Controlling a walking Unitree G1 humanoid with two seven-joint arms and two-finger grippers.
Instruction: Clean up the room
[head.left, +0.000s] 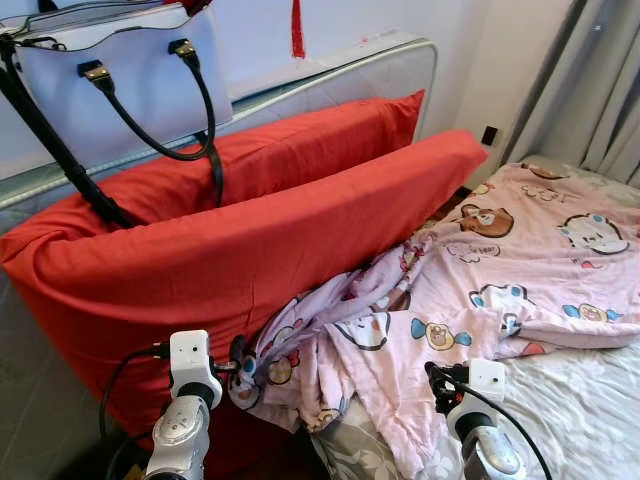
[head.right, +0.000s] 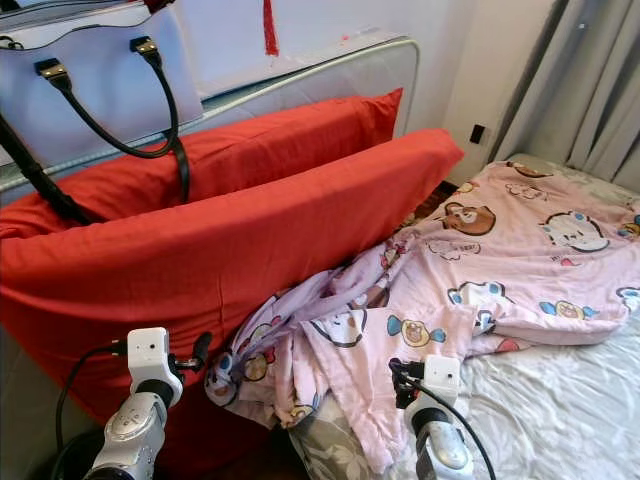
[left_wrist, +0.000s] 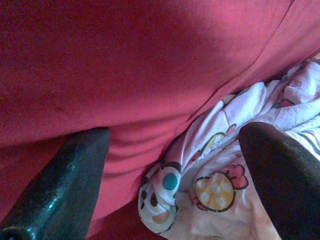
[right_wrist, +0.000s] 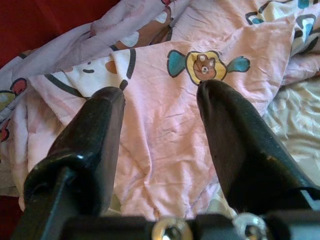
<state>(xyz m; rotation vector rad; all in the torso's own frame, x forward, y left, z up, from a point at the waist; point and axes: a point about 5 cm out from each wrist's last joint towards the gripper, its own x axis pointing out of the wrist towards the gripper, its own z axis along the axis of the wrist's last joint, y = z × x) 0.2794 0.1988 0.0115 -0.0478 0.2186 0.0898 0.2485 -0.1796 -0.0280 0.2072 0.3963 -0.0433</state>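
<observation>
Leaning at ten o'clock stood one folded red mattress (head.left: 250, 230), one handbag (head.left: 110, 85) above; one pink blanket (head.left: 520, 270) lay before left gripper (left_wrist: 172, 165) and right gripper (right_wrist: 160, 95), both spread apart

Bed (head.left: 590, 410) with white sheet, rumpled pink cartoon blanket (head.left: 520, 270), folded red mattress (head.left: 250, 250)

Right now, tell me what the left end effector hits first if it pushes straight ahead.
Most likely the red mattress, straight ahead of the open left end effector. The bunched edge of the pink blanket lies between its fingers too and seems about as near, so depth is uncertain.
</observation>
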